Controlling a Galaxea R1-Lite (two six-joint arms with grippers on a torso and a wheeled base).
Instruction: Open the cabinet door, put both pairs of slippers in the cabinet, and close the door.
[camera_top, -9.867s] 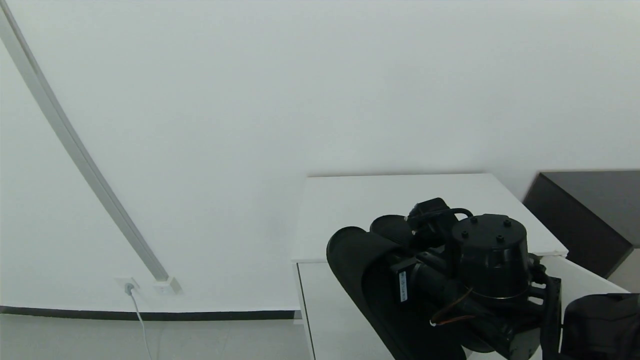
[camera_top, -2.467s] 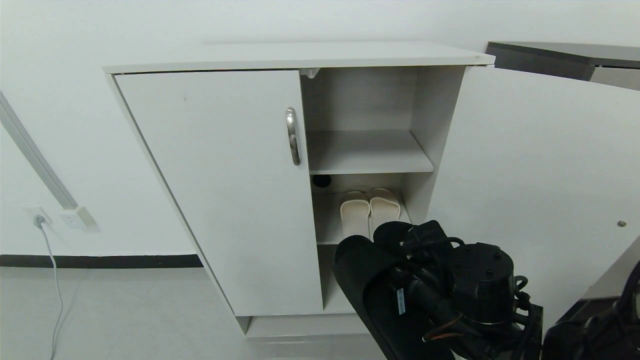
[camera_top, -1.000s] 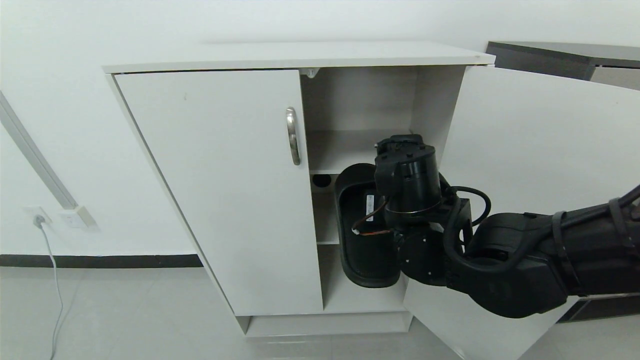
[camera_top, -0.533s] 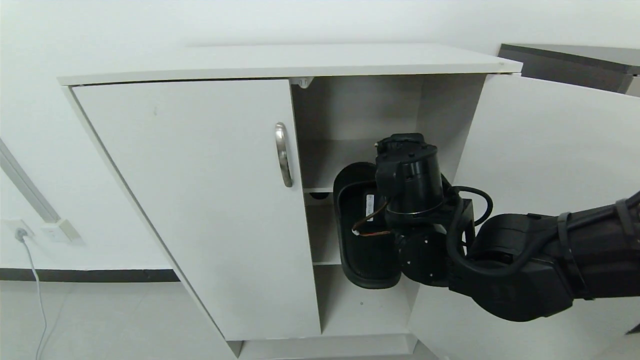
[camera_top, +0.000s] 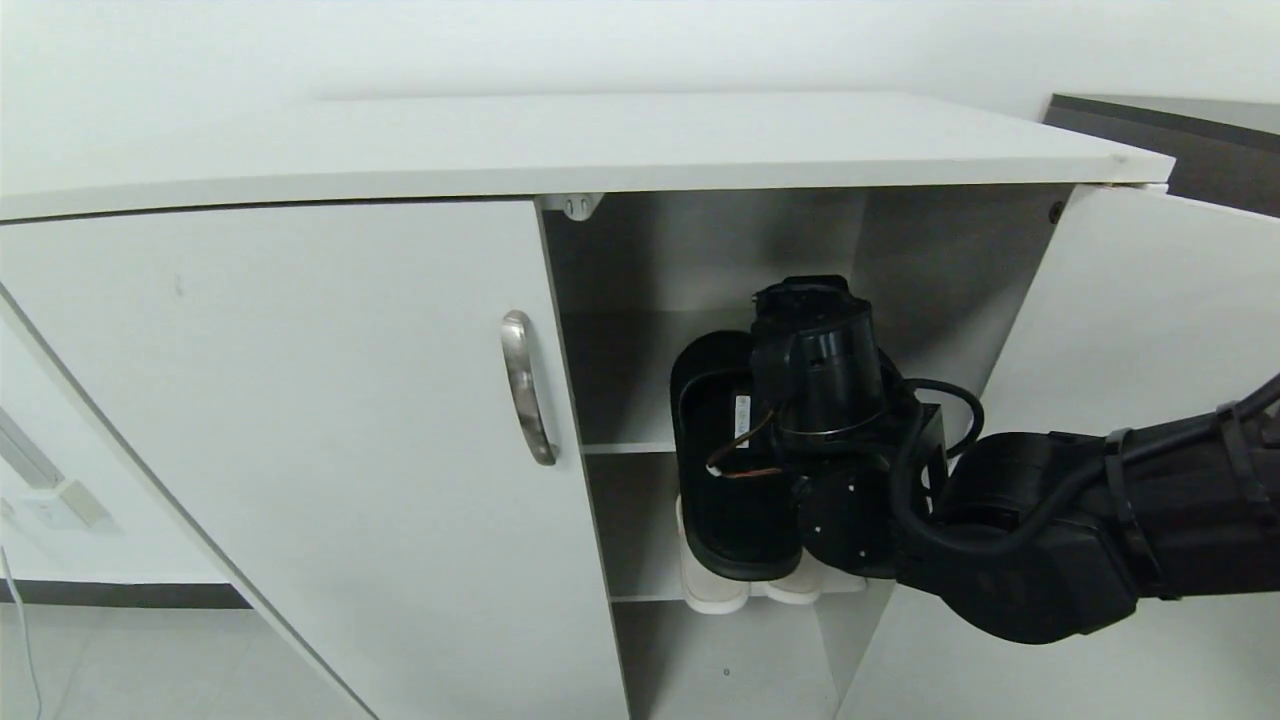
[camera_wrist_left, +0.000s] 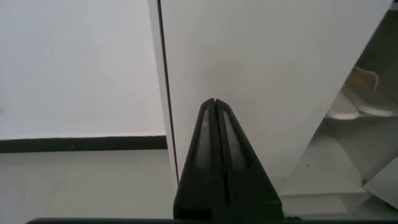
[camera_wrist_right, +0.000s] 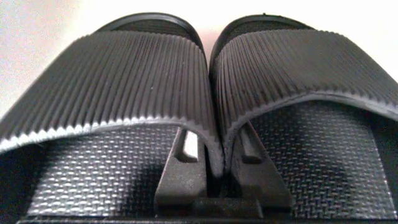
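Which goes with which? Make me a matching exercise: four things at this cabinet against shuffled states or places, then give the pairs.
Things
1. black slippers
2. white slippers
3. left door
4. right door

States or places
A. swung open
B. on a shelf inside the cabinet
C. clamped in the right gripper
D. shut

Pairs: 1-C, 2-B, 3-D, 4-A.
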